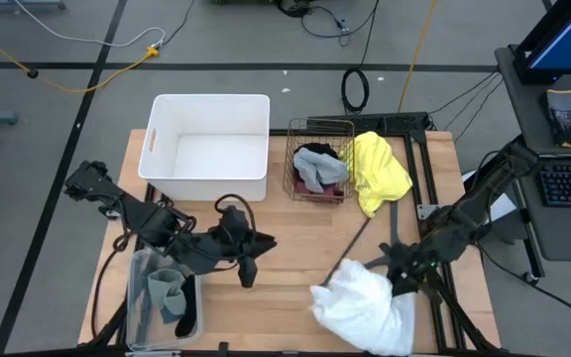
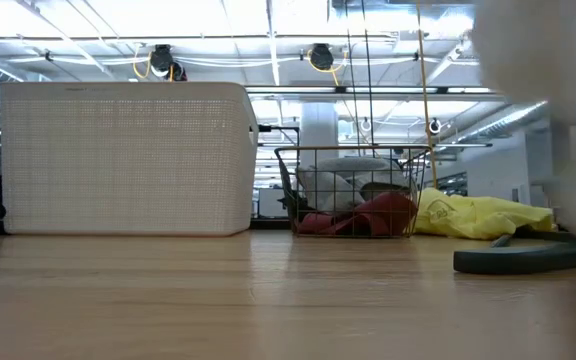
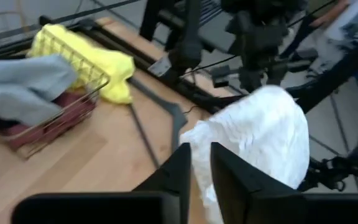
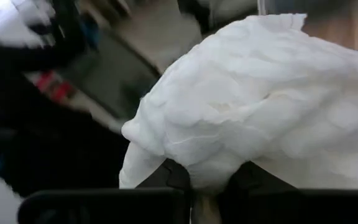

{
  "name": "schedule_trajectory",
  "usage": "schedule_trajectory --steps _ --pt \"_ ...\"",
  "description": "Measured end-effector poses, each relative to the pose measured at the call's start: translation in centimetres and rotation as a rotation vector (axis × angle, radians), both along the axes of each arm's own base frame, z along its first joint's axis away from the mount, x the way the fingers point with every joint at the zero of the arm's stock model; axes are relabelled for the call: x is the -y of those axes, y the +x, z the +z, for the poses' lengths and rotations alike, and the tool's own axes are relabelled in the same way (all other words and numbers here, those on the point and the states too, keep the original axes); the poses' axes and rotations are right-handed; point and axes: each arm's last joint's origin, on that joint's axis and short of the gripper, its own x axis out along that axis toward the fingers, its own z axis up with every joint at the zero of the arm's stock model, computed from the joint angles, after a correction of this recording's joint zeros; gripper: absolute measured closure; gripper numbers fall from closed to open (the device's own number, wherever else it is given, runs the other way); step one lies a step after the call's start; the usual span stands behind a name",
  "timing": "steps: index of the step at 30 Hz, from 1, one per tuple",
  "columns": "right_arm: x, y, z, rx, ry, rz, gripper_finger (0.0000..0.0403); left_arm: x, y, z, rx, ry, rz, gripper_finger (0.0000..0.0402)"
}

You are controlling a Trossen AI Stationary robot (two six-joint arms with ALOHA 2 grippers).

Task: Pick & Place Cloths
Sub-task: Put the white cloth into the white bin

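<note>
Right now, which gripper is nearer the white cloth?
Right. The right gripper is shut on the white cloth, lifting it; the left gripper hangs apart from it, toward the table's middle.

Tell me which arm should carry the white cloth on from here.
Right. Its hand is already shut on the white cloth at the table's front right. The left hand sits mid-table, holding nothing, its fingers nearly together.

left arm: matte black, jointed, black cable loops | right arm: same dark segmented build
</note>
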Motion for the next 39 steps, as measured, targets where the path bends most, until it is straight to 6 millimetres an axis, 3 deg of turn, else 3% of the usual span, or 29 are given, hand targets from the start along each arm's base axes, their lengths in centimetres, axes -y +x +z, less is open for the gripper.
schedule_trajectory --steps 9,19,24,31,39 --pt "1.1 0.1 6.6 0.353 -0.056 -0.163 0.0371 -0.8 1.6 2.1 0.186 0.004 -0.092 0.0216" --pt "1.9 2.8 12.5 0.647 -0.293 -0.288 0.0371 -1.5 4.3 3.2 0.413 0.002 -0.203 0.0117" --pt "2.3 5.0 13.5 0.675 -0.385 -0.346 0.0371 -1.5 6.1 2.6 0.484 -0.043 -0.232 0.0097" --pt "3.0 8.0 13.0 0.697 -0.391 -0.384 0.0371 -1.0 8.7 1.6 0.634 -0.095 -0.316 0.0093" --pt "2.8 10.1 12.3 0.722 -0.365 -0.374 0.0371 -1.4 10.4 -0.3 0.594 -0.158 -0.302 0.0093"
